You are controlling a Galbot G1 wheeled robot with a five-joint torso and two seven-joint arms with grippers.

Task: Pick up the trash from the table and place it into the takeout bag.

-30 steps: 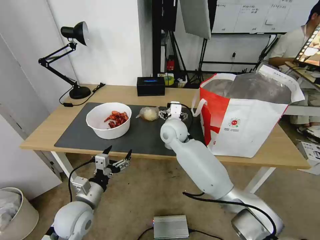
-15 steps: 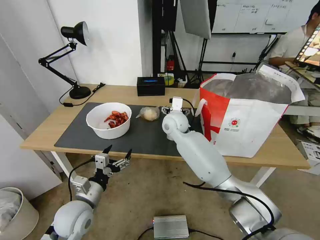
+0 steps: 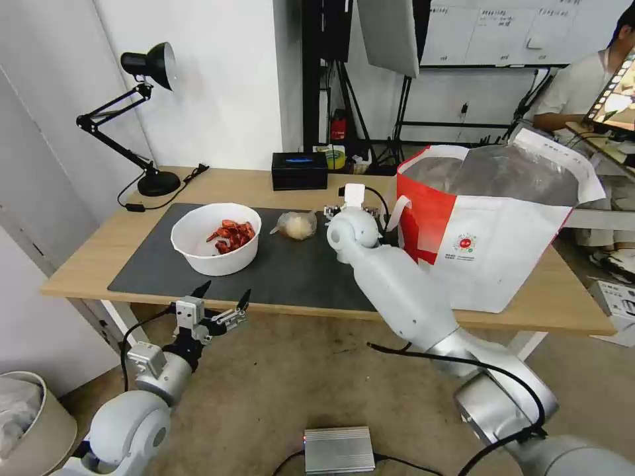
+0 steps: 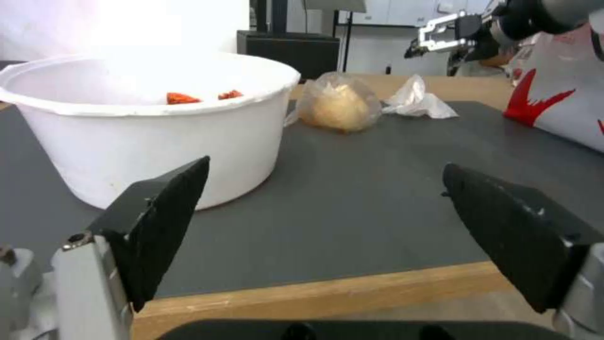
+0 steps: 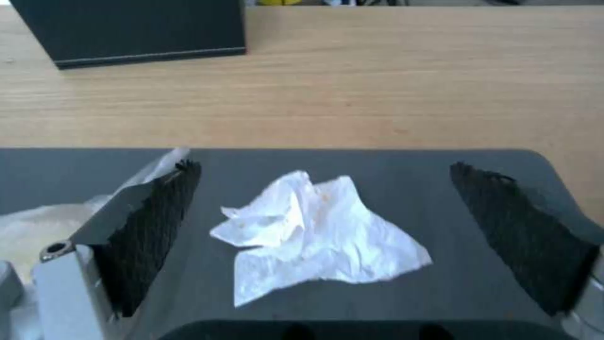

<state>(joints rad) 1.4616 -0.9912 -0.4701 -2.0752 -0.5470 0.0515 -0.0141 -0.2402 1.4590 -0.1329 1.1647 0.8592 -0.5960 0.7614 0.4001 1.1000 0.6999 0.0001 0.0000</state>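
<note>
On the dark mat [image 3: 291, 271] of the table [image 3: 92, 258] stands a white bowl [image 3: 215, 238] [image 4: 151, 118] with red crayfish shells. Beside it lies a small clear bag [image 3: 296, 225] [image 4: 339, 101] holding a whitish lump. A crumpled white tissue [image 5: 314, 231] [image 4: 418, 97] lies just past it. My right gripper [image 3: 352, 213] [image 5: 322, 166] hovers open above the tissue, fingers on either side and apart from it. The takeout bag [image 3: 489, 225] stands open to its right. At the table's front edge, my left gripper [image 3: 225, 289] [image 4: 326, 166] is open and holds nothing.
A black tissue box [image 3: 299, 170] [image 5: 132, 28] sits at the table's back edge behind the tissue. A black desk lamp [image 3: 142, 119] stands at the back left corner. On the floor are a waste bin [image 3: 26, 423] and a silver box [image 3: 338, 449].
My right arm has reached farther across the table, carrying its open gripper over the tissue. The left arm has risen a little and shifted left.
</note>
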